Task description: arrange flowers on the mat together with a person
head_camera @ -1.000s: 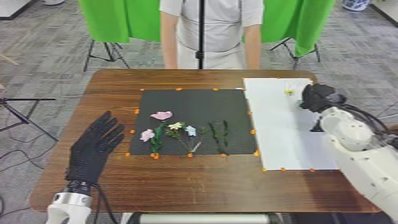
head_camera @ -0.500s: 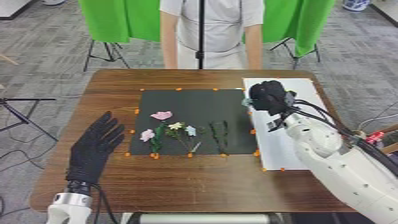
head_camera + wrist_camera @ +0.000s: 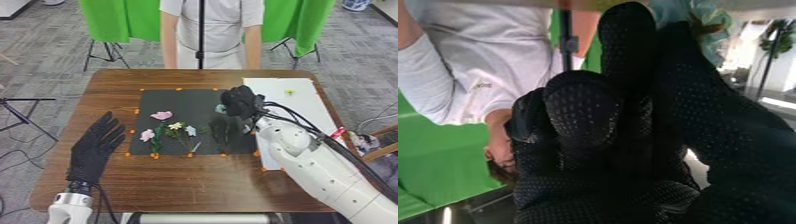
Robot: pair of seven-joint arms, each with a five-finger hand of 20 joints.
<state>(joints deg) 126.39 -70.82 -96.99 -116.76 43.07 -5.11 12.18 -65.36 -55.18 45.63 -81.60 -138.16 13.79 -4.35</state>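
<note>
Right hand (image 3: 238, 101) holds a bluish flower (image 3: 220, 108), ruffled in wrist view.

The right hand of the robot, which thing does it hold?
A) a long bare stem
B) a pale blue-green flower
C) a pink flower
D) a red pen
B: pale blue-green petals show at the fingertips of the right hand, over the black mat.
</note>
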